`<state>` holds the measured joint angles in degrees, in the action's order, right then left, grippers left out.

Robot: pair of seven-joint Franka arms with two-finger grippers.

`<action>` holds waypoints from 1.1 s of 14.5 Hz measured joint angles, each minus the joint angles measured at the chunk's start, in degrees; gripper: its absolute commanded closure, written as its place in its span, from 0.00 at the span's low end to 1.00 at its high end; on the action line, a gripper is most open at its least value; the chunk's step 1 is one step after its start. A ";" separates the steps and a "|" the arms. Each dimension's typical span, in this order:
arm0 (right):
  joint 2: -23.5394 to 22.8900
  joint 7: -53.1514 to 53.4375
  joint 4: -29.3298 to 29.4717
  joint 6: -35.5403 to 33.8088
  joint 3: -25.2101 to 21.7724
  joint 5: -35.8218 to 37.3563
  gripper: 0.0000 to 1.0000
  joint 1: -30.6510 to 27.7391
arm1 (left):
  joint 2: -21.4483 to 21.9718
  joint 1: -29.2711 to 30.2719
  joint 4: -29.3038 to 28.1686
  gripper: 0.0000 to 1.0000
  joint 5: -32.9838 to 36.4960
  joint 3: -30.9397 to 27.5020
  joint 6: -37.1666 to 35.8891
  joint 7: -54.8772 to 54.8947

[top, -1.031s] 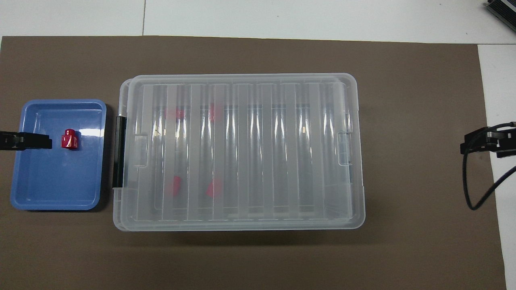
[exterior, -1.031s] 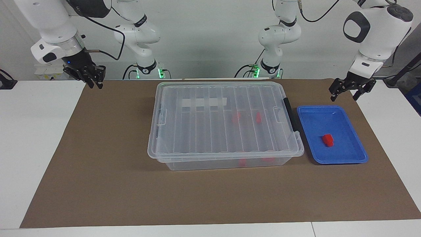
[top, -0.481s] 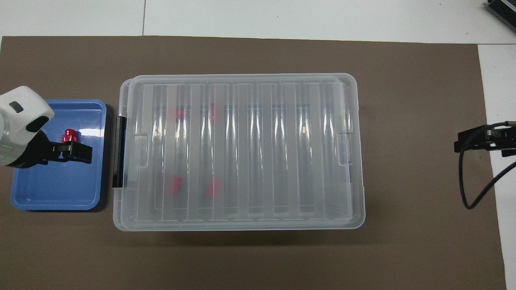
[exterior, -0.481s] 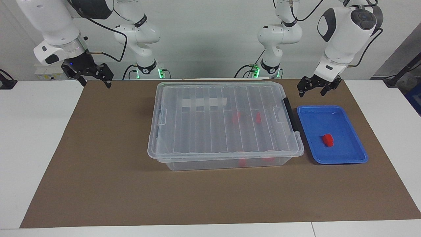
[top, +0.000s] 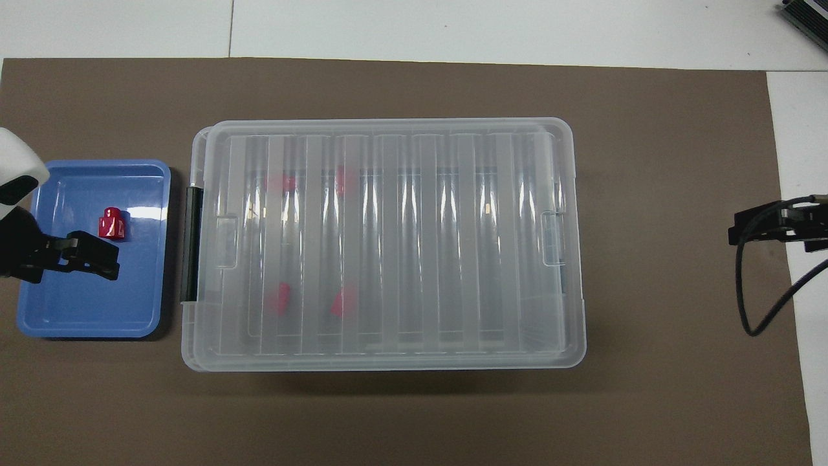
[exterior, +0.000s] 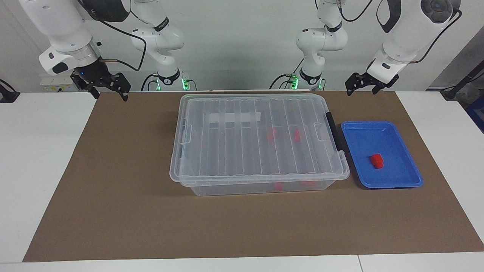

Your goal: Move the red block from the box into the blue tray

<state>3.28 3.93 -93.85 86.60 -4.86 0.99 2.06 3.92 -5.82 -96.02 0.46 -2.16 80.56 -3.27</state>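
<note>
Both claws are hanging spread, empty: left gripper (exterior: pixel 366 86) over tray, right gripper (exterior: pixel 107 88) waiting. Red block (exterior: pixel 377 160) is lying in blue tray (exterior: pixel 401 132); box (exterior: pixel 257 139) lid is shut. Risk: arm swinging low, knocking tray.

Red block (exterior: pixel 376 160) in tray (exterior: pixel 397 136); tray just beside box (exterior: pixel 257 143), toward left arm's end; more blocks (exterior: pixel 271 135) inside box.

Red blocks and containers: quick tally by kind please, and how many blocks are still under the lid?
Red block in the blue tray: 1
Red blocks inside the closed box: 4
Blue tray: 1
Clear box with lid: 1
Total: 7 things, 5 of them red blocks.
</note>
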 measured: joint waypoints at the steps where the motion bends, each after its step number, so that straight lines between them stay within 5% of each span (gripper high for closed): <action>1: 0.00 0.00 0.00 0.00 0.00 0.00 0.00 0.00 | -0.25 0.00 0.50 0.00 0.00 -0.42 0.08 0.02; 16: 0.00 0.00 0.00 0.00 0.00 0.00 0.00 0.00 | -0.18 -1.94 3.55 0.00 0.00 -0.36 0.90 -0.10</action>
<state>3.28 3.93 -93.86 86.60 -4.86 0.99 2.06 3.74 -7.76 -92.47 0.46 -2.51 81.46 -3.37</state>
